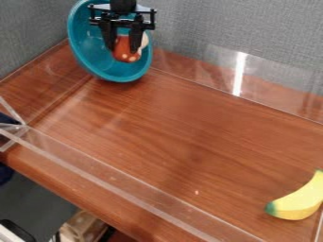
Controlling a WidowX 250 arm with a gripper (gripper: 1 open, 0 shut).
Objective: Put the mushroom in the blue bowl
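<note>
- Fingers (116,40): you see two dark fingers pointing straight down, closed on the mushroom (125,52) from either side.
- Gripper (124,49): your black gripper hangs over the inside of the blue bowl (91,57), its body dark against the grey wall behind.
- Mushroom: you find it pinched between the fingers, its red-orange cap showing low in the grip and a pale part above; it sits within the bowl's outline, near the bowl's right-hand side. Whether it touches the bowl's inner surface you cannot tell.
- Blue bowl: it stands tilted, its glossy teal inside facing you, at the far left corner of the wooden table (177,132).
- Clear wall (271,80): a low transparent barrier rims the table; one panel rises to the right of the bowl, starting right beside its rim.
- Banana (297,200): a yellow banana lies at the table's near right edge, diagonally opposite the bowl and well apart from it.
</note>
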